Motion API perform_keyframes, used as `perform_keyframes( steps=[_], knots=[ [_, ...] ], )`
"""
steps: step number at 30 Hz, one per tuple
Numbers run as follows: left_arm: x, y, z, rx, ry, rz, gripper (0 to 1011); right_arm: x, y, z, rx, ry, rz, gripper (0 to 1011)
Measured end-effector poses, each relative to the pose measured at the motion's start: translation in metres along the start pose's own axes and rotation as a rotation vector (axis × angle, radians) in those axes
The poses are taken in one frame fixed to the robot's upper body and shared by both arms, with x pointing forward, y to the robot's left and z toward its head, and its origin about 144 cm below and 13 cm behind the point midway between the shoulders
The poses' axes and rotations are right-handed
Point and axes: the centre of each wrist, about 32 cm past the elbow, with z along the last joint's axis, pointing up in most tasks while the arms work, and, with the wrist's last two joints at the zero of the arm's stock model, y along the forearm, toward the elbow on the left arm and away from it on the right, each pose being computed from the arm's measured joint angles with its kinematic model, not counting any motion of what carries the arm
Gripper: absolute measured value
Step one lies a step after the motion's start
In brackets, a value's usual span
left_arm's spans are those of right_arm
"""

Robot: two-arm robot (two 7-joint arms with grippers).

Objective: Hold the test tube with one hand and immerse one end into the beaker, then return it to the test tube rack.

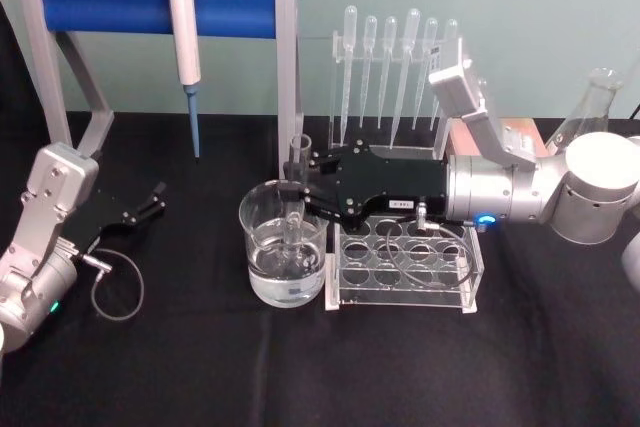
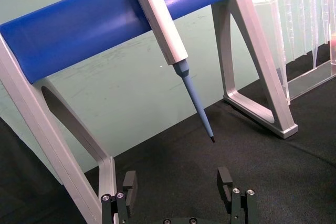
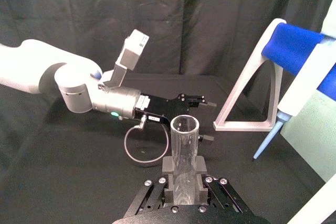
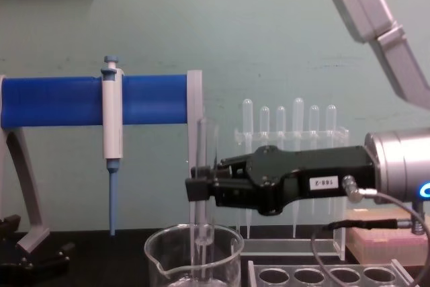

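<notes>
Glass test tube (image 1: 297, 154) hanging upright, right gripper (image 1: 295, 190) clamping it, tip inside beaker (image 1: 258, 247); rack (image 1: 400, 299) sitting just rightward; left gripper (image 1: 157, 197) parked, fingers apart.

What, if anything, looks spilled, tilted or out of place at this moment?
Nothing stands out. The right gripper holds the test tube upright with its lower end inside the beaker, no spill shows on the black cloth around it, and the left gripper sits open at the left.
</notes>
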Motion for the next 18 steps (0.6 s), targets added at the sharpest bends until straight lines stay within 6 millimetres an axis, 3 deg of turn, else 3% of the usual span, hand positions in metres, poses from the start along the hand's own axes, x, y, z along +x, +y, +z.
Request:
perform_keyframes(
  steps=[18],
  knots=[
    [0.000, 0.000, 0.000, 0.000, 0.000, 0.000, 1000, 0.000, 0.011, -0.022, -0.011, -0.015, -0.020, 241]
  ],
)
